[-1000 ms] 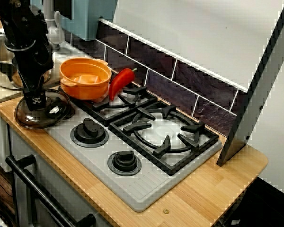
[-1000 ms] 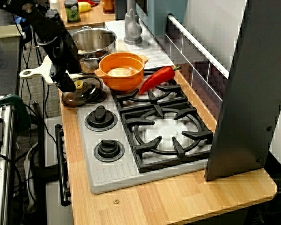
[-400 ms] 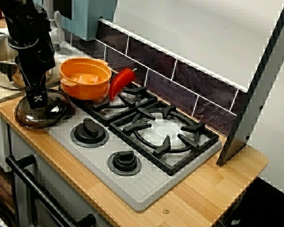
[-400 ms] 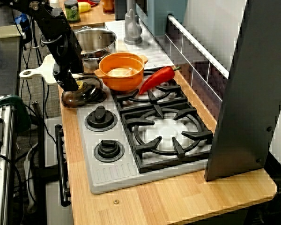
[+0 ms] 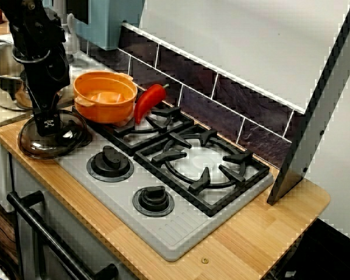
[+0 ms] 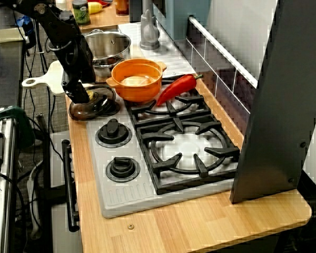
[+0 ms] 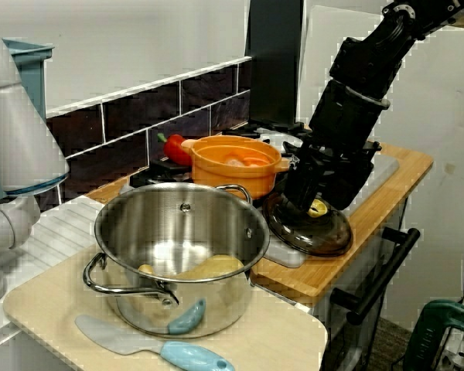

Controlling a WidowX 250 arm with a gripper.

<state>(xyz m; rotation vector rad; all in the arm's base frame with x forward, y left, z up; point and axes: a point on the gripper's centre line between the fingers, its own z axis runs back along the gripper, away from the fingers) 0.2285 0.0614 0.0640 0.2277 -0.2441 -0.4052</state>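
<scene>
Wooden worktop [image 5: 268,233] is seen carrying a grey gas hob [image 5: 163,236], backed by dark wall tiles [image 5: 233,99], with a tall dark panel [image 5: 315,116] leaning at the right end. In the view across the hob, an orange pot [image 5: 105,96] stands on the far-left burner, and a red pepper [image 5: 149,100] is propped against its right side.

A brown glass lid [image 5: 52,137] lies flat at the hob's left corner, partly on the grey plate and partly on the wood. The black hand [image 5: 46,123] is lowered straight onto the lid's middle. In the view from behind the steel pot, its fingers [image 7: 298,193] are placed on either side of the lid's yellow knob [image 7: 319,207]; whether they are pressed against it cannot be told.

The lid's rim is close to the worktop's left end and just beside the orange pot. Beyond that end, a steel pot [image 7: 178,255] stands on a pale board [image 7: 54,309]. Bare wood shows along the front edge and at the right end, and a black oven handle [image 5: 52,245] runs below the front edge.
</scene>
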